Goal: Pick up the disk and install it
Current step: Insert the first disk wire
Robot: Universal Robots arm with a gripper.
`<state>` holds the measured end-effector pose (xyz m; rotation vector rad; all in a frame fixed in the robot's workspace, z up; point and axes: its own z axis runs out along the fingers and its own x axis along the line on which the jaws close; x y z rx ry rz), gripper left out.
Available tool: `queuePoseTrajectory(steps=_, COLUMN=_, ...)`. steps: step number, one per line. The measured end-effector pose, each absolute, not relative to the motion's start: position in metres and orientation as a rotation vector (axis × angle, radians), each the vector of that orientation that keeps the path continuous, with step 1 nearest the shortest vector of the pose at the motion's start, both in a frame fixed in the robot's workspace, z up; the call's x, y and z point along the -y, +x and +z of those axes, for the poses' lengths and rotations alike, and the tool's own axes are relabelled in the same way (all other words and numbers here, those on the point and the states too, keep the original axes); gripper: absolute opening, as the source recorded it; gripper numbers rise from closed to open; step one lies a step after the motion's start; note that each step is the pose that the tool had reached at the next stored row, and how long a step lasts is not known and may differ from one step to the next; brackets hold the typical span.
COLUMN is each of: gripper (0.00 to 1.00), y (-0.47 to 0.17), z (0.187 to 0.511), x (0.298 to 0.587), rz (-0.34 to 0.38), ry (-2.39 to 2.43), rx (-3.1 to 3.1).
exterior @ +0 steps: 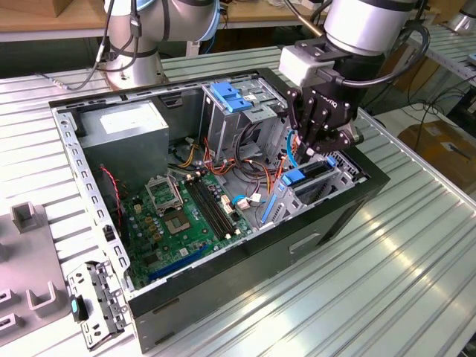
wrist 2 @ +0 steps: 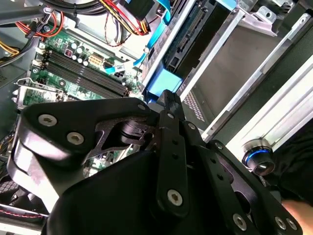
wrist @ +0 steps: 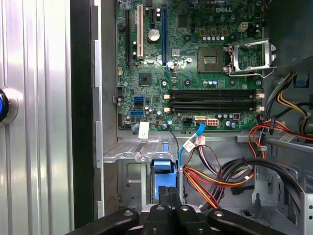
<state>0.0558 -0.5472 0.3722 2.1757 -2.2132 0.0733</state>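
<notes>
1. The arm (exterior: 364, 22) is silver-grey and round.
2. A pale grey box (exterior: 301, 65) sits at its wrist; a black cable (exterior: 428, 41) loops beside it.
3. The gripper (exterior: 320, 149) is black, with linked fingers and white print.
4. Silver screws (wrist 2: 174, 197) stud its links in the second wrist view.

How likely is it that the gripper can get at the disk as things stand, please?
Probably yes: the gripper sits right over the disk in its open drive cage, with no cable between them.

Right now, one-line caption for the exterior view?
Gripper over the disk at the drive bay of the open case.
</notes>
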Motion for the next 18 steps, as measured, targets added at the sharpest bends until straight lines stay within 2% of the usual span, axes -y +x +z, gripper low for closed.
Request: queuePoseTrajectory(steps=18, gripper=0.11, y=0.076, z=0.370, x=0.547, rz=0.074, ry=2.211, rx=2.178)
